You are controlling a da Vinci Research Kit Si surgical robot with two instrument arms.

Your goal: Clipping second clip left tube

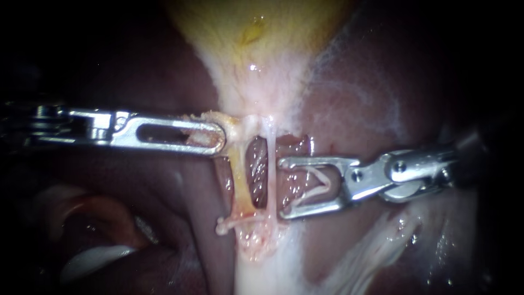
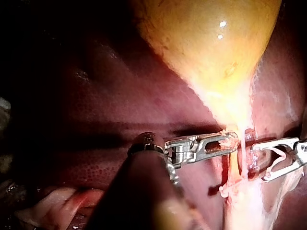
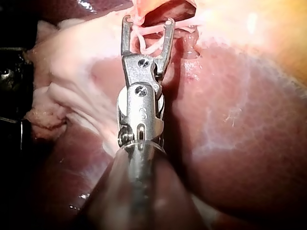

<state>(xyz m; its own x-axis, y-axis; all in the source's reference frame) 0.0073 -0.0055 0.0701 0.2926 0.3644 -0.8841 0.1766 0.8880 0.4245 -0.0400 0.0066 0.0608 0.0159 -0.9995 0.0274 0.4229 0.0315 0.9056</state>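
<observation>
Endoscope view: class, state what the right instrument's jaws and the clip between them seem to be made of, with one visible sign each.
Right instrument: its jaws look like polished metal, silvery with bright glints. Clip: probably plastic, dull off-white without glints, though that is uncertain.

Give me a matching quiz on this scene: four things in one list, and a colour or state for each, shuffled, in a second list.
Things:
1 left instrument
2 right instrument
3 gallbladder
4 liver

Colours or states:
A dark red-brown
B tool carrying a whitish clip
C yellowish
D tool clamped on pale tissue

Pairs: 1-D, 2-B, 3-C, 4-A.
</observation>
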